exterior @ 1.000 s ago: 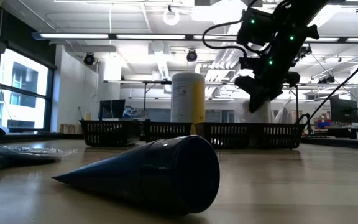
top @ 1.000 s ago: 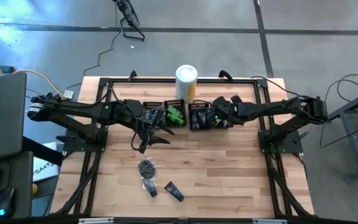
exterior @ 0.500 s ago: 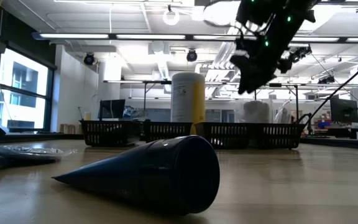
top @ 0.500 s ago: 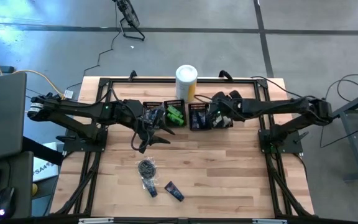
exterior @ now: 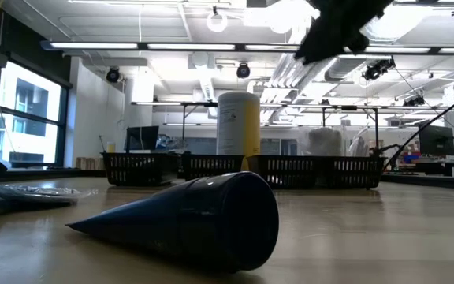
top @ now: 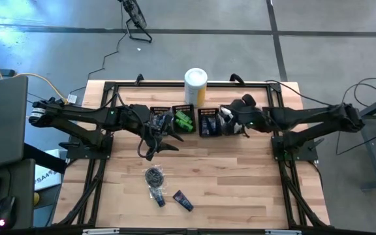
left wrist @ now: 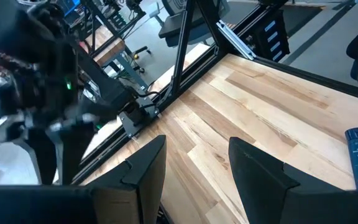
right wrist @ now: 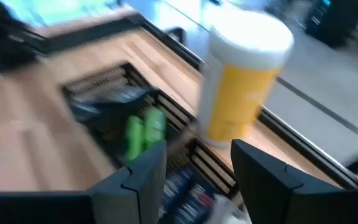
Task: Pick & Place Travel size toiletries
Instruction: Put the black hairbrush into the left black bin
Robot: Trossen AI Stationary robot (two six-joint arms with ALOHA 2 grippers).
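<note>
Pale butcher-block bench (top: 240, 170), four black mesh bins (top: 162, 112) in a row along its far side, white-and-yellow canister (top: 196, 83) behind them.

My right claw (top: 227, 121) hangs above the right-hand bins; its wrist view shows both fingers (right wrist: 143, 180) spread apart with nothing between them, looking down on green packets (right wrist: 145, 130) in one bin and dark blue tubes (right wrist: 188, 190) in the next. My left claw (top: 155, 145) sits out over the bench just in front of the left bins, fingers parted, empty.

Toiletries not yet binned: a black bagged bundle (top: 153, 175), a clear sachet (top: 156, 194) just below it, and a dark blue tube (top: 183, 200) beside that, all near the front of the bench, well apart from both claws.

Risks as I judge them:
- The three loose items lie close together; a wide-open descent on one could nudge its neighbour.
- The sachet lies flat and looks slippery, so fingers may close over it without catching.
- Both arms reach toward the centre, so a crossing reach could foul them.
- The right arm's swing passes near the canister and could tip it.
</note>
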